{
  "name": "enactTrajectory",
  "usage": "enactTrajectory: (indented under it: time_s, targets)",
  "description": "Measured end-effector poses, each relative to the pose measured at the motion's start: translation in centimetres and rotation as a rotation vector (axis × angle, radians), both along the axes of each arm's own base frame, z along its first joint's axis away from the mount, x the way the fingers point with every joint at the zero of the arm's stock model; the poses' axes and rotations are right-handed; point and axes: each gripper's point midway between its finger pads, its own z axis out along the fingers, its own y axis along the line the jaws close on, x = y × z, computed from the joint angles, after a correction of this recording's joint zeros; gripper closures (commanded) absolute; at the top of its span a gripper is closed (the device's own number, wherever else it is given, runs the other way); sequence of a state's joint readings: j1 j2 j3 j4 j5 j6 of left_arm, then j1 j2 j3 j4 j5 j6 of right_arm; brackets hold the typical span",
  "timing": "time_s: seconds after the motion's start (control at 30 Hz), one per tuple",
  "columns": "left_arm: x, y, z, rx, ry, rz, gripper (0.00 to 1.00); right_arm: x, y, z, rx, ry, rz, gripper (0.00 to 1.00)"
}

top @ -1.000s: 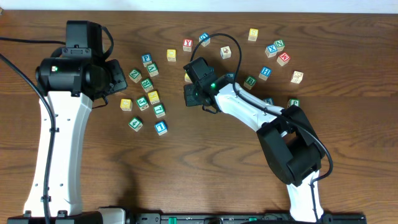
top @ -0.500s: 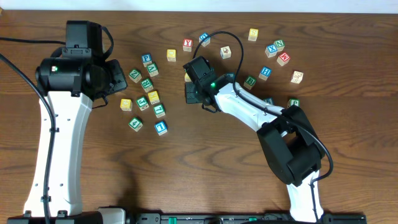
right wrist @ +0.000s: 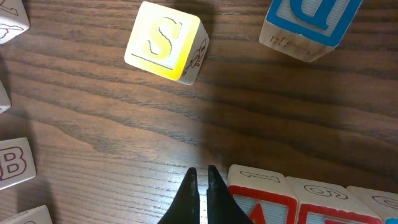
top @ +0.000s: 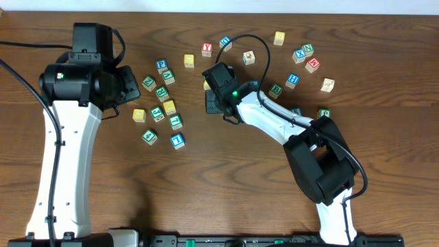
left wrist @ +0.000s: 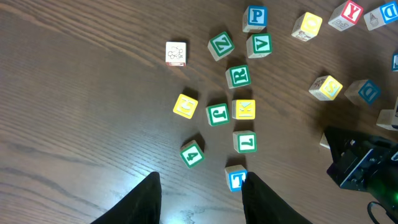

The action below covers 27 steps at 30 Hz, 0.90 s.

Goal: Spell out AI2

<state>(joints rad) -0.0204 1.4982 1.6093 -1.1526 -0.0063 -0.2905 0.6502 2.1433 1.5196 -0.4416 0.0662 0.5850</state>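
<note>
Beside the right gripper (right wrist: 202, 171), whose fingers are pressed together on nothing, a row of three blocks (right wrist: 258, 190) sits touching side by side at the lower edge of the right wrist view. Red borders show on two of them and a blue one on the third, but their letters are cut off, so I cannot tell whether A, I or 2 is among them. Ahead of those fingers lie one yellow S block (right wrist: 163, 42) and one blue-edged block (right wrist: 308, 25). Overhead, one red-edged block (top: 313, 64) lies in the far right group, its letter too small to read. On the other side the left gripper (left wrist: 202, 186) hangs with fingers spread and empty near a loose cluster. It holds six green-edged blocks (left wrist: 240, 76), two yellow blocks (left wrist: 185, 106), one blue-lettered block (left wrist: 237, 180) just beside a fingertip, and one white picture block (left wrist: 176, 53) set apart. One red Y block (left wrist: 351, 12) lies farther off.
</note>
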Motion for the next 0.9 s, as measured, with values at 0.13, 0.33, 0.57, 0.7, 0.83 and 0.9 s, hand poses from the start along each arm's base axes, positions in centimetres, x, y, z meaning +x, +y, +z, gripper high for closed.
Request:
enactTrajectory:
  time_s: [0.13,0.33,0.57,0.7,0.83,0.9]
  targets:
    - [0.0,0.0,0.0,0.0,0.0,0.0,0.58,0.0,0.0,0.2,-0.005,0.006,0.0,0.98]
    - [0.0,0.0,0.0,0.0,0.0,0.0,0.59,-0.3,-0.6,2.2,-0.008,0.01,-0.005,0.98]
    - [0.0,0.0,0.0,0.0,0.0,0.0,0.59,-0.4,-4.2,5.7,-0.024,0.036,-0.064,0.99]
    - [0.0,0.0,0.0,0.0,0.0,0.0,0.59,-0.3,-7.6,5.1,-0.061,0.093,-0.125,0.99]
    - [0.0,0.0,0.0,0.0,0.0,0.0,0.58,0.2,-10.1,4.7,-0.078,0.12,-0.176,0.99]
    - [0.0,0.0,0.0,0.0,0.0,0.0,0.58,0.0,-10.8,4.3,-0.086,0.135,-0.189,0.99]
